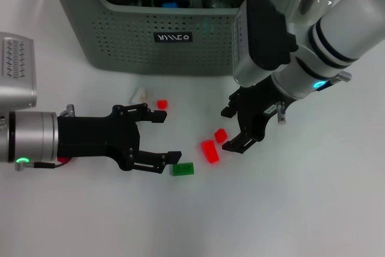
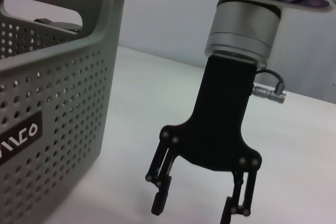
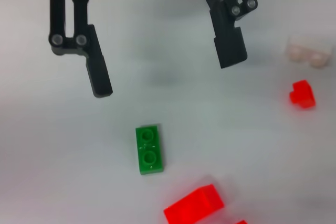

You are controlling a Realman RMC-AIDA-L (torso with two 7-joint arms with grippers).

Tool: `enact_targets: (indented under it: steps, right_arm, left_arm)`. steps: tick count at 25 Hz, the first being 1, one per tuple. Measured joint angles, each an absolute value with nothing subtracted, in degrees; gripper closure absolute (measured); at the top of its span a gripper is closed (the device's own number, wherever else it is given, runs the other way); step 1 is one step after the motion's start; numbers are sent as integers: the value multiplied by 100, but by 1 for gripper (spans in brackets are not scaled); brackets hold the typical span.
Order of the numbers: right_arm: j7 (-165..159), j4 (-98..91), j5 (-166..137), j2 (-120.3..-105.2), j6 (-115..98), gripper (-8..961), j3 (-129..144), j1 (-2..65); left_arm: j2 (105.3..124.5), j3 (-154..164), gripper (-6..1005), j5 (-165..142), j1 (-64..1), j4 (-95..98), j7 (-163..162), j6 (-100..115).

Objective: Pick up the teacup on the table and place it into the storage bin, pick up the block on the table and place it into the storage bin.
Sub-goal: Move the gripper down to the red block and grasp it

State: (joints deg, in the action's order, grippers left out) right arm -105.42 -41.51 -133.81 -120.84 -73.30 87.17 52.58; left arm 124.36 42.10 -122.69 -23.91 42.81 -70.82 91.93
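The storage bin (image 1: 144, 40), set at the table's (image 1: 301, 209) far side, is seen holding dark round vessels. The left gripper (image 1: 161, 138) is held low over the table with jaws spread and empty, a green block (image 1: 181, 169) just beside its lower fingertip. The right gripper (image 1: 236, 129), likewise spread and empty, is poised beside two red blocks (image 1: 210, 150).

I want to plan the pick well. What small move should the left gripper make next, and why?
Probably shift the left gripper a little toward the green block and lower it. It is open and empty, and the block lies on the table just past its nearer fingertip, not between the fingers. The right gripper is also open, near the red blocks.
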Motion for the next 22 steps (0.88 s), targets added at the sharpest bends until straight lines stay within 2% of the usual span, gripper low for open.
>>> enact_targets:
  steps: [10,21,22]
  right_arm:
    - [-10579,-3730,-13005,-12093,-6839,195,9164,5426]
    - [-10582,-3634,-12919,-12094,-6730,621,9275,5488]
    - [-10582,-3633,-12919,-12094,-6733,632,9295,5488]
  left_arm:
    - [12431,4210,79,-12269,-2391,4280,-7084,9184]
    - [12428,4210,79,-12277,-2378,4280,-7085,9175]
    - [12428,4210,79,-12276,-2376,4280,-7084,9175]
